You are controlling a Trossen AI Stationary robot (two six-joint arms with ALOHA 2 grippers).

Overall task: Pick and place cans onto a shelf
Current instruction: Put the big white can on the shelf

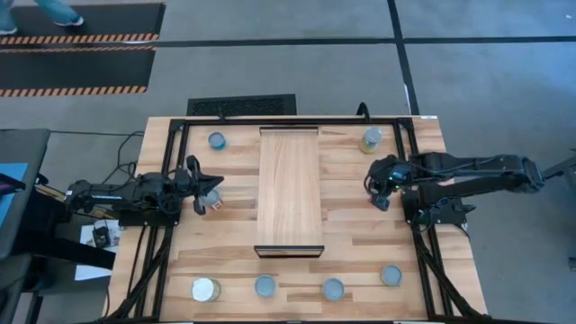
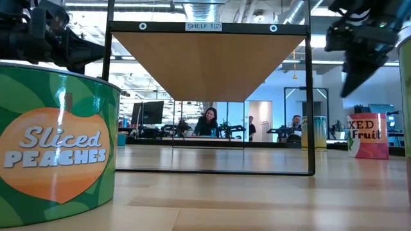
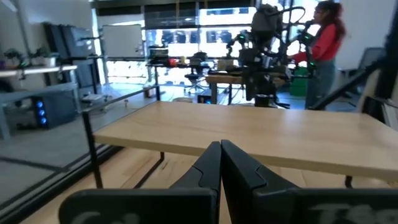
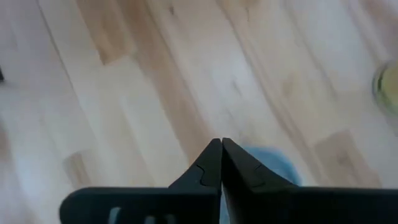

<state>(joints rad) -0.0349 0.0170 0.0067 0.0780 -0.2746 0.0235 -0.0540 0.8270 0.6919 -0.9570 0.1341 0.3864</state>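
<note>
The right gripper (image 1: 379,191), fingers pressed together and empty, hovers above the tabletop (image 1: 360,252) with a blue-topped can (image 4: 268,163) directly beneath, right of the bare shelf (image 1: 290,184); the shut left gripper (image 1: 200,193) idles opposite.

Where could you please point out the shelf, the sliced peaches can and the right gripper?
shelf (image 1: 290,184): high view, middle of its bare light-wood top.
sliced peaches can (image 2: 54,151): low view, on the orange peach of its label.
right gripper (image 1: 379,203): high view, at its fingertips, right of the shelf.
</note>
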